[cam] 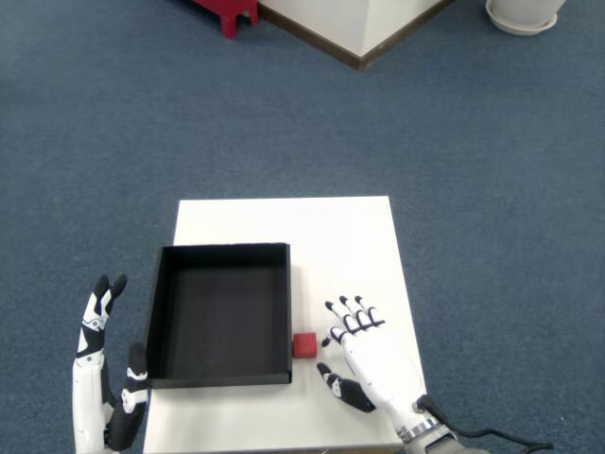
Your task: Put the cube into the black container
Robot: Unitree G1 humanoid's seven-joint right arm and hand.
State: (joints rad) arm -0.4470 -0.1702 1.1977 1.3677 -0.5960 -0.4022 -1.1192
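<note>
A small red cube (304, 344) lies on the white table (331, 236), just right of the black container's (221, 313) right wall near its front corner. The container is a shallow open tray with nothing in it. My right hand (367, 359) hovers over the table to the right of the cube, fingers spread and open, thumb pointing toward the cube but a little apart from it. It holds nothing.
The left hand (102, 397) hangs open past the table's left front corner. Blue carpet surrounds the table. A red stool leg (230, 13), a white wall corner (354, 28) and a white round base (522, 13) stand far behind.
</note>
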